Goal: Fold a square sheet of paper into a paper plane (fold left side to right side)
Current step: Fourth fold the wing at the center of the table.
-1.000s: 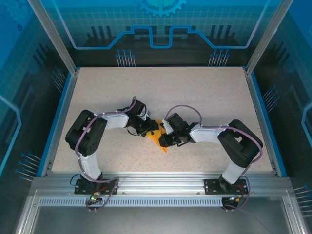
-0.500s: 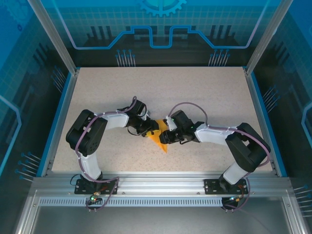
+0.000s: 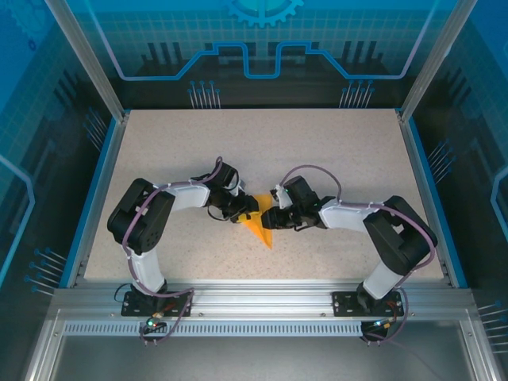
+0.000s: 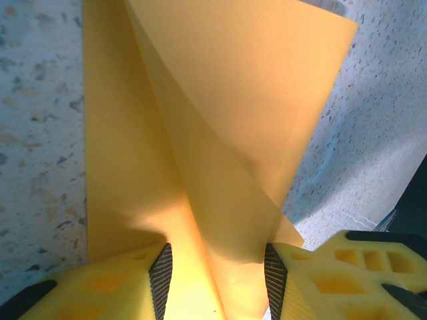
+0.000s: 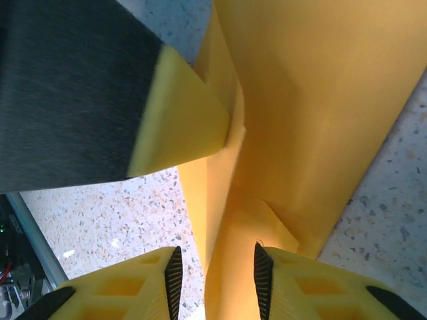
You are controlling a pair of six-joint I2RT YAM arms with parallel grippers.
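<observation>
Left end effector (image 4: 217,280) has its jaws parted over the paper plane (image 4: 220,133); right end effector (image 5: 215,277) straddles it, jaws parted.

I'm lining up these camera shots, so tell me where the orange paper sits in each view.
Top external: orange paper at mid-table, its tip toward the near edge.
Left wrist: paper from top centre down between the left fingers.
Right wrist: paper across the right side, narrowing down between the right fingers.
Shared landmark: the speckled tabletop around it.
</observation>
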